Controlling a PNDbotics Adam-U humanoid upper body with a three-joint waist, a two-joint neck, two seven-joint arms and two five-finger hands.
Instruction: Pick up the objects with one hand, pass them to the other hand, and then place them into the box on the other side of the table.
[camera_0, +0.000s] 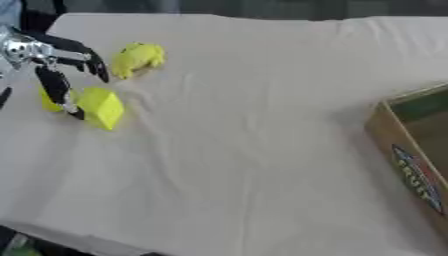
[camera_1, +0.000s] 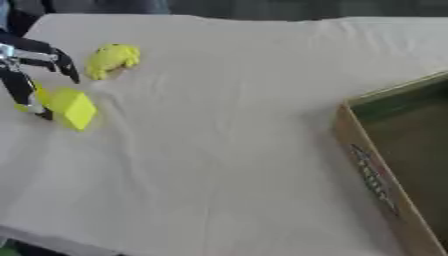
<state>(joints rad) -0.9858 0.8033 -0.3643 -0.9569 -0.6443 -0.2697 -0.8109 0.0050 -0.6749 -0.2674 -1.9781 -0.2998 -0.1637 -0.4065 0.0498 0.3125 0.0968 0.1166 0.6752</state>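
Two yellow objects: a lumpy toy (camera_0: 137, 58) and a blocky wedge (camera_0: 102, 107), both lying near the table's far left corner, close together but apart.
Left hand: the left hand (camera_0: 39, 57) is lowered over the wedge, fingers spread apart and pointing down; one fingertip (camera_0: 77, 114) seems to touch the wedge's left face, and nothing is clasped yet.
Right hand: none is seen in either view.
Box: the cardboard box (camera_1: 385, 180) is set at the table's right edge, open side up, well apart from both objects.
Step judged: the wedge is being approached for a pick-up; the handover and placing remain undone.
Risk: the wedge could be nudged sideways or tipped if the fingers close off-centre; the cloth (camera_0: 245, 150) is wrinkled there and may drag.
Risk two: the toy could be knocked, being just beyond the hand.
Open room: the table's middle is bare cloth, giving free passage toward the box.
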